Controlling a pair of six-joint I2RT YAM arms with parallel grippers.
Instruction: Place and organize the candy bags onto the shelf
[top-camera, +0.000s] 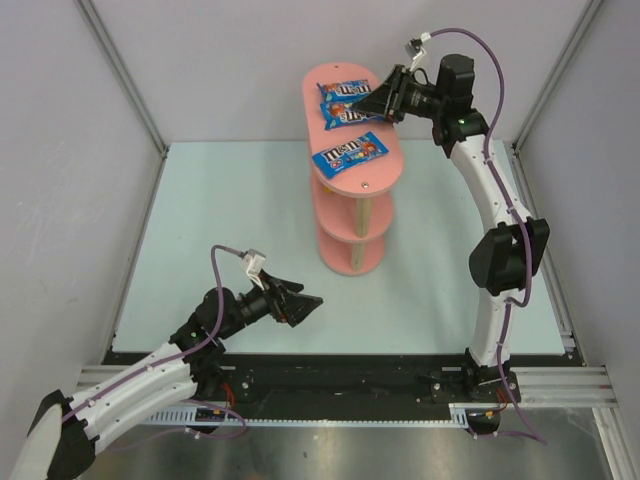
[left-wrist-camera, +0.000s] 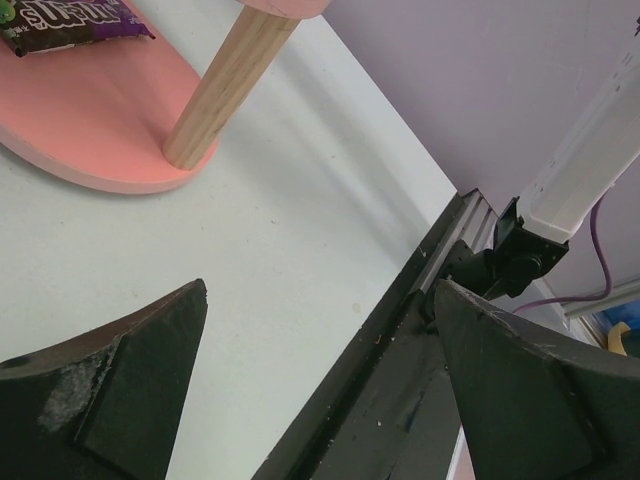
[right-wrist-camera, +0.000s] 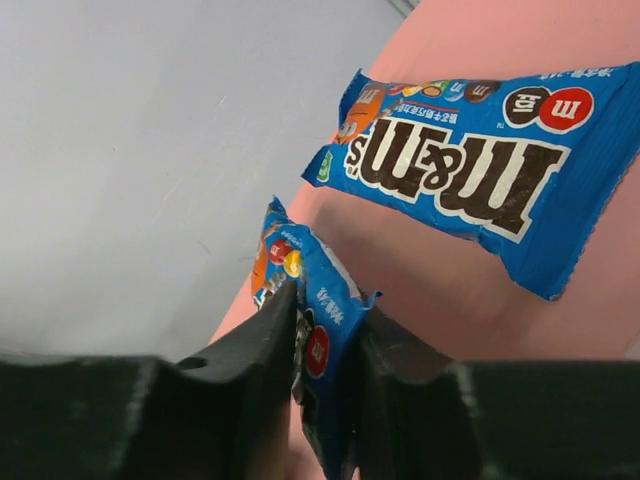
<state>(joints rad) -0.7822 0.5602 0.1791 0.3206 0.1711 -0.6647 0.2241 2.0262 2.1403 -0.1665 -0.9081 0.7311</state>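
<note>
The pink three-tier shelf (top-camera: 352, 190) stands at the middle back of the table. Two blue candy bags lie flat on its top board, one at the far end (top-camera: 338, 91) and one at the near end (top-camera: 349, 153). My right gripper (top-camera: 372, 104) is over the top board, shut on a third blue bag (top-camera: 350, 114). In the right wrist view the jaws (right-wrist-camera: 328, 305) pinch this bag (right-wrist-camera: 322, 290) on edge, beside a flat blue bag (right-wrist-camera: 470, 170). My left gripper (top-camera: 308, 308) is open and empty, low over the table. A purple bag (left-wrist-camera: 70, 20) lies on the bottom board (left-wrist-camera: 90, 130).
A pale wooden post (left-wrist-camera: 225, 85) rises from the bottom board. The table's black edge rail (left-wrist-camera: 400, 340) shows beyond my left gripper's fingers (left-wrist-camera: 130, 390). Grey walls close in the back and sides (top-camera: 200, 60).
</note>
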